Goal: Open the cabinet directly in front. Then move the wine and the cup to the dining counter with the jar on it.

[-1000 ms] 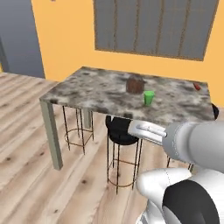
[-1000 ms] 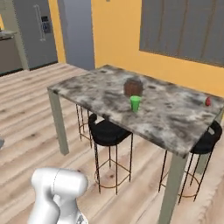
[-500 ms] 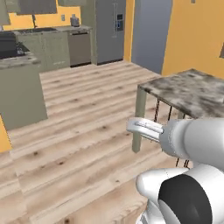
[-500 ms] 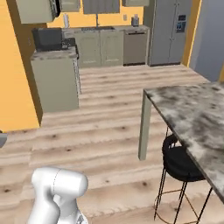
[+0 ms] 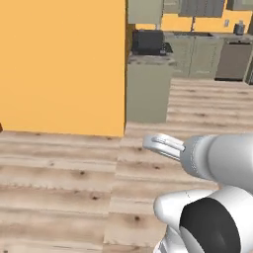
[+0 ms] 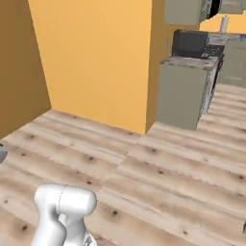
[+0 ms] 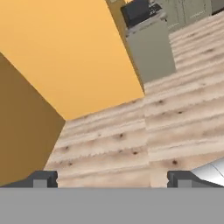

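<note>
the fingers (image 7: 44,178) stand wide apart at the bottom of the hand view, one dark tip at each side, with nothing between them but bare wooden floor (image 7: 131,140); the gripper (image 7: 111,179) is released and carries nothing.

none of the task's own things can be placed from here: the wine, the cup, the jar and the dining counter are not to be found among what the cameras take in, so their whereabouts cannot be told. what lies ahead is a large orange wall (image 5: 62,64), and past its corner a low beige counter unit (image 5: 148,89) with a dark appliance (image 5: 148,42) on top. beyond that, a run of beige kitchen cabinets (image 5: 200,54) lines the far wall.

judging by the empty grip and the open floor, the robot looks to be in transit between the dining counter and the kitchen, probably on its way to fetch an item; whether the wall cabinet is open cannot be told. the next move would call for turning further left, away from the kitchen units, then bringing the arm up and forward once the target cabinet is squarely in front.

counted: one orange wall, one low counter unit with one dark appliance, two finger tips. the far cabinets are too small to count surely.
</note>
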You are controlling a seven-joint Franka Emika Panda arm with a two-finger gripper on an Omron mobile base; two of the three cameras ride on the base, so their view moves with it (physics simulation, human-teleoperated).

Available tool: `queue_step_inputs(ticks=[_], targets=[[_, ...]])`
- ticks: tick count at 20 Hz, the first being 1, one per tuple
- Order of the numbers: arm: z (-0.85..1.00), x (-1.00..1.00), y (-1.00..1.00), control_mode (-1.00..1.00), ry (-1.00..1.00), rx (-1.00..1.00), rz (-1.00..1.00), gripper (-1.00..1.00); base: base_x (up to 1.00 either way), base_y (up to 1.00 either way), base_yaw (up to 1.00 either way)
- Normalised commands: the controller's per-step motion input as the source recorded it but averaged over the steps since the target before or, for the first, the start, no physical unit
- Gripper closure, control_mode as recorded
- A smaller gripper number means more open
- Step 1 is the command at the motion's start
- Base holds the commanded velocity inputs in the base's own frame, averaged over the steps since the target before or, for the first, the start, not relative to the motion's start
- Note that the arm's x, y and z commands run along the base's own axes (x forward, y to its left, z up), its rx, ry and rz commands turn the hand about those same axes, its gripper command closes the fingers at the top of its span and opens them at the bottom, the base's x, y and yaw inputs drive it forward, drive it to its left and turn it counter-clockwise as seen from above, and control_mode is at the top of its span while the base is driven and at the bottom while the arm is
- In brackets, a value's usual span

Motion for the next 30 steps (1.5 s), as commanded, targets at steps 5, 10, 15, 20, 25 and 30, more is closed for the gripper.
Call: queue_step_inputs(ticks=[5, 10, 15, 20, 25, 30], targets=[[0.00, 0.00, 0.00, 1.00, 0.00, 0.00, 0.00, -1.00, 0.00, 0.00, 0.98], [0.00, 0.00, 0.00, 1.00, 0.00, 0.00, 0.00, -1.00, 0.00, 0.00, 0.97], [0.00, 0.00, 0.00, 1.00, 0.00, 0.00, 0.00, -1.00, 0.00, 0.00, 0.94], [0.00, 0.00, 0.00, 1.00, 0.00, 0.00, 0.00, -1.00, 0.08, -0.03, 0.46], [0.00, 0.00, 0.00, 1.00, 0.00, 0.00, 0.00, -1.00, 0.03, -0.37, 0.05], [0.00, 0.00, 0.00, 1.00, 0.00, 0.00, 0.00, -1.00, 0.76, -1.00, 0.08]])
